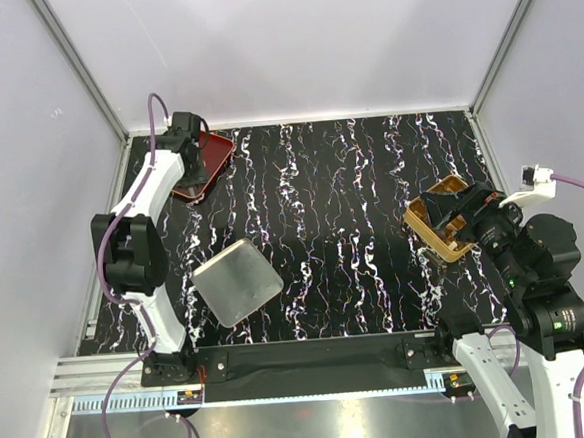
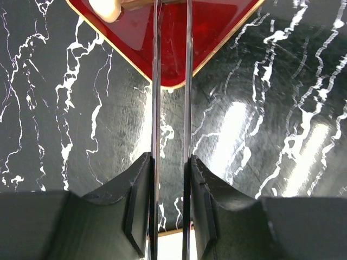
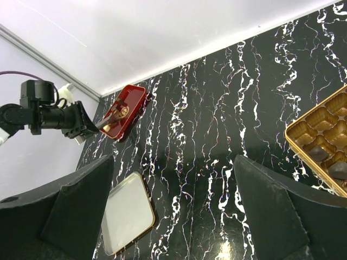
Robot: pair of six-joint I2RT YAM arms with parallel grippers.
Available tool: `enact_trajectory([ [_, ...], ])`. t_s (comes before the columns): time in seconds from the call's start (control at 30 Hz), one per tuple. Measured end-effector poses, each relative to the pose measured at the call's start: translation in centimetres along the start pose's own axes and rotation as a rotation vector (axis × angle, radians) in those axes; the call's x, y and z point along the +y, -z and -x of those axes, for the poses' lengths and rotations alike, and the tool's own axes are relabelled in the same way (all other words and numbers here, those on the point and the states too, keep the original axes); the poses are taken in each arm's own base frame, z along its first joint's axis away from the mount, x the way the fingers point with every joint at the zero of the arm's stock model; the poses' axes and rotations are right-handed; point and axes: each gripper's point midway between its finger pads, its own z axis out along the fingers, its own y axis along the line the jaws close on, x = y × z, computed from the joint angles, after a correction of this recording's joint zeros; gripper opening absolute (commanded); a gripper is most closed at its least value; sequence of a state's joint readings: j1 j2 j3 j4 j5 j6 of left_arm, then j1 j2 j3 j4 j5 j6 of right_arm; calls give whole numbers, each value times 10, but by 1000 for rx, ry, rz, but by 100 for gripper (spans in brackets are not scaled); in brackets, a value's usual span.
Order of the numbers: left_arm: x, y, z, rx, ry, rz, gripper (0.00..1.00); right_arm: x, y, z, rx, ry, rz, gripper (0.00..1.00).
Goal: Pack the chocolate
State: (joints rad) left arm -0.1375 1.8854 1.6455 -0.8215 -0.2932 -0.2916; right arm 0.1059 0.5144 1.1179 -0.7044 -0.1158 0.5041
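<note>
The red tray [image 2: 179,43] lies at the table's far left [image 1: 211,164]. A cream chocolate [image 2: 105,8] sits in it at the top edge of the left wrist view. More chocolate pieces [image 3: 122,111] show in the tray from afar. My left gripper [image 2: 169,162] hangs over the tray's near corner, shut on a pair of thin tongs whose tips reach into the tray. The gold compartmented box [image 3: 320,132] at the right holds two dark chocolate pieces [image 3: 319,153]. My right gripper [image 3: 173,162] is open and empty, raised beside the box [image 1: 435,231].
A silver square lid [image 1: 237,282] with a gold rim lies flat at the near left of the black marbled table [image 1: 331,206]. White walls and aluminium posts [image 1: 83,68] close the table in at the back and sides.
</note>
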Motion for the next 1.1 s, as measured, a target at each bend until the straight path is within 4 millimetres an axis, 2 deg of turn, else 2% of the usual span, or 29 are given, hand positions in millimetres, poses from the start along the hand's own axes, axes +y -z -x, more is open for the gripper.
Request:
enact_trajectory([
  [0.17, -10, 30, 7, -51, -9, -49, 31, 1, 2, 1, -5, -9, 5, 100],
  [0.27, -34, 58, 10, -110, -49, -107, 32, 2, 3, 1, -8, -15, 7, 99],
  [0.37, -76, 90, 8, -159, -119, -206, 32, 2, 3, 1, -7, -19, 6, 100],
  [0.5, -151, 137, -7, -200, -231, -396, 32, 1, 6, -1, -3, -27, 3, 100],
  [0.57, -181, 156, -12, -218, -262, -483, 31, 1, 9, -2, -2, -27, 2, 100],
  [0.6, -209, 174, -24, -227, -302, -559, 31, 1, 11, -2, -5, -27, 4, 100],
  [0.7, -262, 206, -50, -228, -370, -705, 31, 2, 15, -1, -6, -27, 3, 99],
  [0.8, -310, 227, -84, -202, -444, -831, 31, 4, 17, 2, -13, -26, 8, 100],
  [0.97, -364, 235, -132, -137, -541, -932, 31, 6, 18, 3, -17, -23, 11, 100],
  [1.1, -380, 224, -160, -82, -588, -945, 31, 7, 19, 5, -23, -17, 14, 100],
])
